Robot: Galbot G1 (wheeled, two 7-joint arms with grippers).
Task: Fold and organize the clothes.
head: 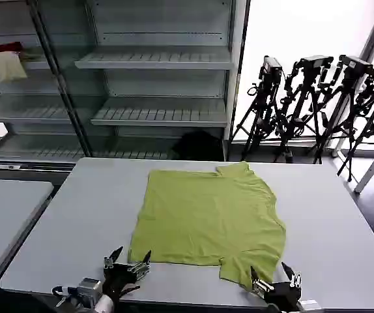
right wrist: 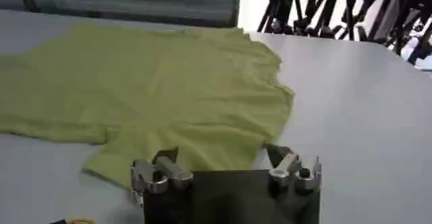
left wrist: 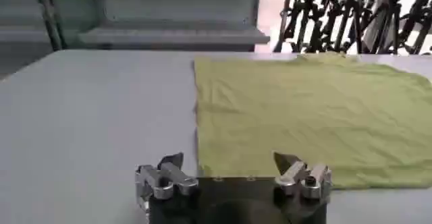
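Observation:
The clothes are one lime-green T-shirt [head: 210, 218], spread flat in the middle of the grey table [head: 76, 222] with a plain face up. It lies sideways: one sleeve points to the far edge, the other to the near edge. My left gripper [head: 129, 259] hovers open at the shirt's near left corner, its fingers straddling the cloth's edge [left wrist: 270, 110]; in the left wrist view the left gripper [left wrist: 229, 166] holds nothing. My right gripper [head: 273, 274] is open just at the near sleeve [right wrist: 135, 158]; in the right wrist view the right gripper [right wrist: 223, 159] is empty above that sleeve.
Grey metal shelves [head: 154, 62] stand behind the table, with a red cloth [head: 1, 49] and a cream cloth [head: 8, 65] on the upper left shelf. Black tripods [head: 317, 98] crowd the back right. A second table [head: 4, 202] sits to the left.

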